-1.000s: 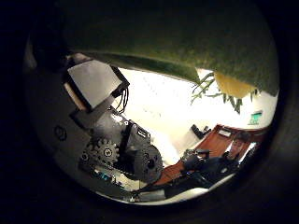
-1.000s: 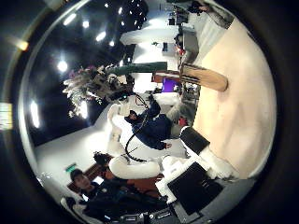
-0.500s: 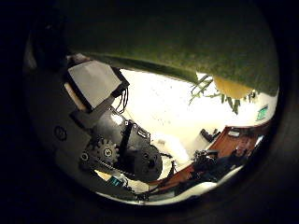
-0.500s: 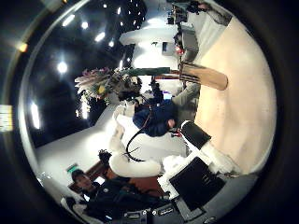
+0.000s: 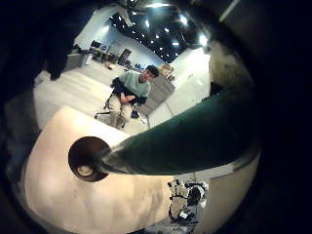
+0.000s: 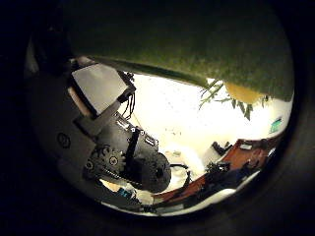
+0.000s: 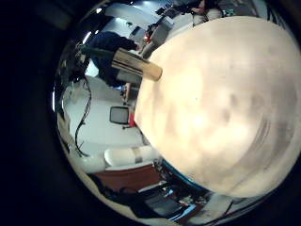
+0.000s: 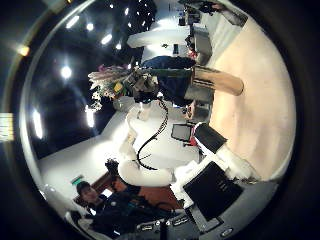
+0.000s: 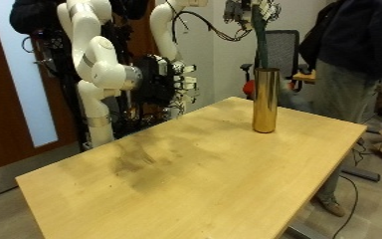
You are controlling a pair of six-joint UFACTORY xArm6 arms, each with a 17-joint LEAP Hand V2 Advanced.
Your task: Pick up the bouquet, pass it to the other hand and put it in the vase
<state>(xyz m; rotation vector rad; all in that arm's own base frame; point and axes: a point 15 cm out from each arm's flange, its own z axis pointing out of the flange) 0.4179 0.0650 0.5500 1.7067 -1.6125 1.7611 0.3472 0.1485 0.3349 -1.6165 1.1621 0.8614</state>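
Note:
In the outside view my left hand (image 9: pixel 251 10) is high above the far table corner, shut on the dark green stem wrap of the bouquet (image 9: pixel 262 45). The wrap hangs straight down to the mouth of the tall gold vase (image 9: pixel 264 100). The left little finger side palm view shows the wrap (image 5: pixel 185 136) with its tip at the vase's opening (image 5: pixel 88 158). The left thumb side palm view shows the wrap (image 6: pixel 187 39) against the palm. My right hand (image 9: pixel 178 82) is back beside the table, open and empty. Its thumb side palm view shows the flowers (image 8: pixel 115 80) above the vase (image 8: pixel 220 82).
The vase stands near the far corner of the light wooden table (image 9: pixel 178 169), close to its edge. An office chair (image 9: pixel 286 45) stands behind that corner. The right little finger side palm view shows the tabletop (image 7: pixel 216 104) with the vase (image 7: pixel 132 64) at its edge.
In the right thumb side palm view the left hand has lowered the bouquet until its wrap reaches the mouth of the vase. The left thumb side palm view has barely shifted.

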